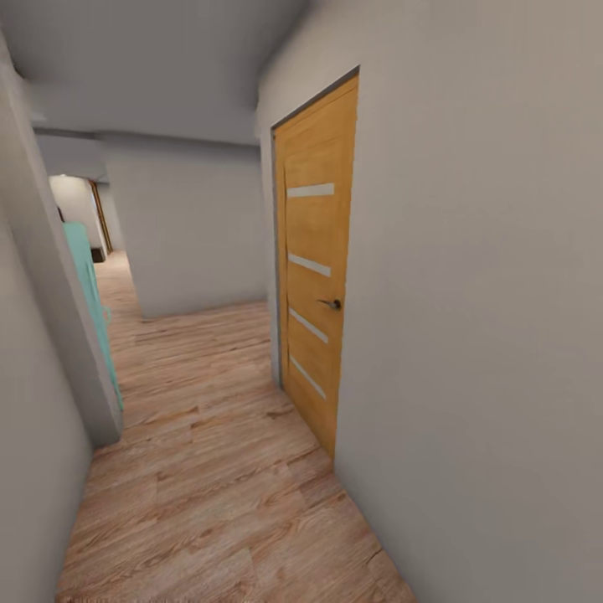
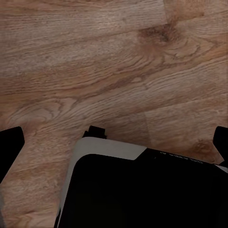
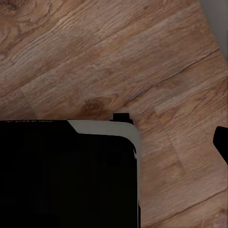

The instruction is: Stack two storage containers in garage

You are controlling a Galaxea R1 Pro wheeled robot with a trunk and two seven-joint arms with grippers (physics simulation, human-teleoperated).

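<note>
Head view looks down a hallway of plank floor (image 1: 209,469) past a closed wood door (image 1: 314,268), no bins in sight, so the robot seems in transit and must drive on; gripper states cannot be told.

Even soft light, slight blur, wide-angle stretch.

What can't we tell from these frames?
- Behind the wooden door: it is shut, head view.
- Teal object: partly hidden by the wall corner, head view; can't identify it.
- Far end of the hallway: too small and bright to read.
- Left claw: fingers cut off by the picture edges, left wrist view; they stand wide apart.
- Right claw: one finger at the edge; state unclear.
</note>
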